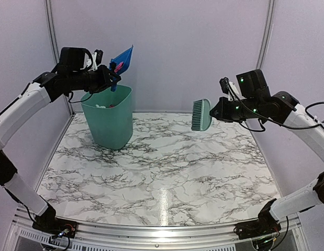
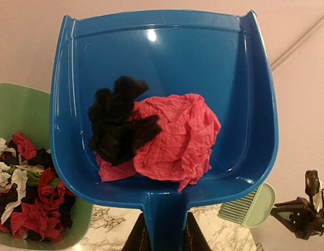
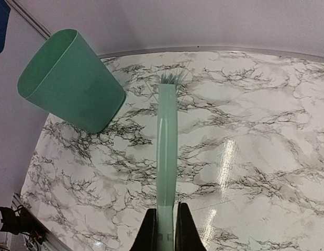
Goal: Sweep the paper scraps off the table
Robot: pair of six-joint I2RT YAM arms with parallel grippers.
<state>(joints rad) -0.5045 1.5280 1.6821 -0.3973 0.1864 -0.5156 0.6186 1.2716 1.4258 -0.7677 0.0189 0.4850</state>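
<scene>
Left gripper [image 1: 107, 78], overhead view: raised at far left, jaws pinched on the handle of a blue dustpan [image 1: 122, 58], which tilts above a green waste bin [image 1: 109, 117]; a pink bit of the paper scraps [image 1: 118, 66] shows in the pan. Right gripper [image 1: 216, 111], same view: held up at right, well above the table [image 1: 167, 172], jaws pressed onto the handle of a mint-green hand brush [image 1: 201, 115], bristles facing left. Left wrist view: two fingers clamp the dustpan handle at the lower edge; inside the pan lie one crumpled pink scrap and one black scrap, touching, the black partly over the pink; lower left, the bin holds further red, black, white and green scraps; brush head visible lower right. Right wrist view: fingers closed on the brush handle, brush running away from the camera with bristles at the far end; marble tabletop beneath, bin standing at its far left, a blue corner of the dustpan at the top left edge.
</scene>
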